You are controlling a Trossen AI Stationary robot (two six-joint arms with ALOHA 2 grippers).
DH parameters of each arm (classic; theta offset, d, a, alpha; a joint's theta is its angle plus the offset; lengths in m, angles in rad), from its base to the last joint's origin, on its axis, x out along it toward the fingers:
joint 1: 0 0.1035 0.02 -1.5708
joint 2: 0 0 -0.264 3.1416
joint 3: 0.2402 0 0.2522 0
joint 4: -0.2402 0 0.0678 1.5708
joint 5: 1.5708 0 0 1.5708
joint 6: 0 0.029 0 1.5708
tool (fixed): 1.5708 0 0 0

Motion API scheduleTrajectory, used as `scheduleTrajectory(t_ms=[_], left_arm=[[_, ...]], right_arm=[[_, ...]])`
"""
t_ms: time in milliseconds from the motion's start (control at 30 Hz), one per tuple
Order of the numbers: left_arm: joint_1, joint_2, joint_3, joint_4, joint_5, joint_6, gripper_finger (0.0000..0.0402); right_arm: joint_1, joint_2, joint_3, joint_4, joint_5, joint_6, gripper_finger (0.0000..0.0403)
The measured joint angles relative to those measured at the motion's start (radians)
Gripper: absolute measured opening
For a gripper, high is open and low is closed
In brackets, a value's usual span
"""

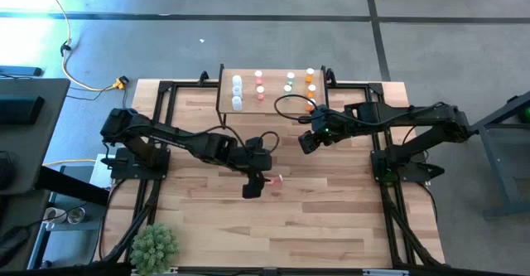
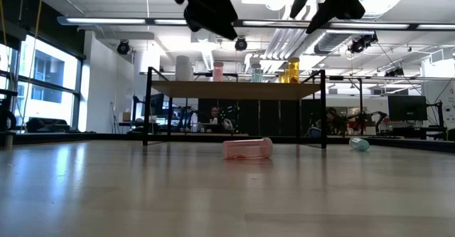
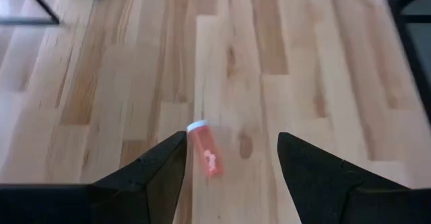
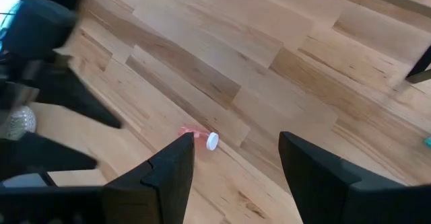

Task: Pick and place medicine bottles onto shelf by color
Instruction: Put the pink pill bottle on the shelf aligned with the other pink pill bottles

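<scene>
left gripper [image 1: 258, 185]: centre of the high view, above the table, fingers part open with nothing between them; the left wrist view shows its two dark fingers [image 3: 151, 173] either side of the pink vial, clear of it.
pink vial [image 1: 274, 179]: on its side on the table [image 1: 331, 226], white cap on, just right of the left gripper in the high view; centre of the low view [image 2: 247, 148], in front of the shelf.
right gripper [image 1: 308, 141]: right of centre in the high view, just below the shelf's right end, raised; fingers part open, empty. Its wrist view looks down past its fingers [image 4: 168, 167] at the pink vial [image 4: 196, 135].
shelf [image 1: 273, 104]: upper centre of the high view, at the table's far edge. Vials stand on it in columns: white [image 1: 237, 92] at left, pink [image 1: 259, 85], pale green [image 1: 289, 82], orange [image 1: 310, 80] at right.
stray vial [image 2: 360, 144]: pale teal, lying on the table right of the shelf legs in the low view.
plant [image 1: 155, 245]: lower left of the high view, at the table's near corner.
</scene>
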Motion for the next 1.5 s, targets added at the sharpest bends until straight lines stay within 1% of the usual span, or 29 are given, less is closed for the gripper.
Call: scheduleTrajectory(t_ms=[233,367,467,933,1233,1367,1500], left_arm=[[-0.001,0.091,0.0,0.065,-0.005,-0.05,0.0223],[-0.001,0.136,0.0,0.066,-0.032,-0.079,0.0223],[-0.001,0.169,0.0,0.071,-0.056,-0.08,0.0223],[0.007,0.301,0.0,0.121,-0.077,-0.088,0.0223],[0.043,0.345,0.0,0.122,-0.051,-0.087,0.0223],[0.047,0.351,0.001,0.128,-0.018,-0.087,0.0223],[0.047,0.352,0.0,0.126,-0.022,-0.087,0.0223]], right_arm=[[0.0,0.0,0.0,0.007,-0.008,-0.007,0.0206],[0.0,0.0,0.0,0.009,-0.009,-0.007,0.0206],[0.0,0.0,0.0,0.009,-0.009,-0.007,0.0206],[0.0,0.0,0.0,0.013,-0.004,-0.012,0.0206],[0.0,0.0,0.0,0.013,0.01,-0.026,0.0206],[0.0,0.0,0.0,0.013,0.01,-0.033,0.0206],[0.0,0.0,0.0,0.013,0.011,-0.034,0.0206]])
